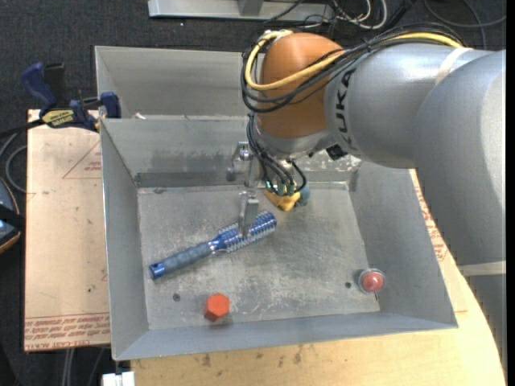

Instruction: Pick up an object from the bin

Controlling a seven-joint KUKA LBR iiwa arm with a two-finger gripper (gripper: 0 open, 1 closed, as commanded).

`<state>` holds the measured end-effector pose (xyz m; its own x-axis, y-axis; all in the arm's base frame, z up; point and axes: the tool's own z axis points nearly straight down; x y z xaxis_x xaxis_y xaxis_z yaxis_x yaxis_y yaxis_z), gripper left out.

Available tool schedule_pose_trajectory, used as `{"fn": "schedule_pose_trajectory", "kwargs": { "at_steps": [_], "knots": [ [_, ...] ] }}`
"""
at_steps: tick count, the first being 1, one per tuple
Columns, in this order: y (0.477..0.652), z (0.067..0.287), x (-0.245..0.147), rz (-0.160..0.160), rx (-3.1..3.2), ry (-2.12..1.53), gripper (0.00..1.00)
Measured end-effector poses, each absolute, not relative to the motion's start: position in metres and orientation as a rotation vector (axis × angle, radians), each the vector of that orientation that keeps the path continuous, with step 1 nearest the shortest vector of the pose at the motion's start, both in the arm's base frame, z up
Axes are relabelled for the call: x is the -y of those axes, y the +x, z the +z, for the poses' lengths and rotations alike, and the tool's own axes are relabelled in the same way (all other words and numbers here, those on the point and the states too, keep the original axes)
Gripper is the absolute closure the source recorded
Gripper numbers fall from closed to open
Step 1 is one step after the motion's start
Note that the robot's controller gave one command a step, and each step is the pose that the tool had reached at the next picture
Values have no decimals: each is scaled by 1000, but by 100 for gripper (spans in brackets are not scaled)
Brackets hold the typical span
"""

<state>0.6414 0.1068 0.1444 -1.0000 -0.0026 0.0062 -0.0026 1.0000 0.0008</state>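
Your pincer [251, 214] over bristled head of blue brush [211, 250], centre of bin [121, 232] | open or closed: you cannot tell

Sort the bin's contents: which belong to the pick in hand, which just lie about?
In the job:
end effector, low over the blue bristled brush at mid-bin.

Lying about:
orange block near the front wall; red round piece at front right; small yellow piece beside the end effector.
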Motion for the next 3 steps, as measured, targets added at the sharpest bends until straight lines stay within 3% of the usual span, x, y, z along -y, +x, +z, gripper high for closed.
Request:
{"fn": "schedule_pose_trajectory", "kwargs": {
  "at_steps": [1, 2, 3],
  "knots": [
    [587, 75, -86, -5, 3144, 309, 0],
    [589, 76, -86, -7, 3151, 308, 100],
    [588, 231, -56, 1, 3138, 306, 100]
  ]
}}
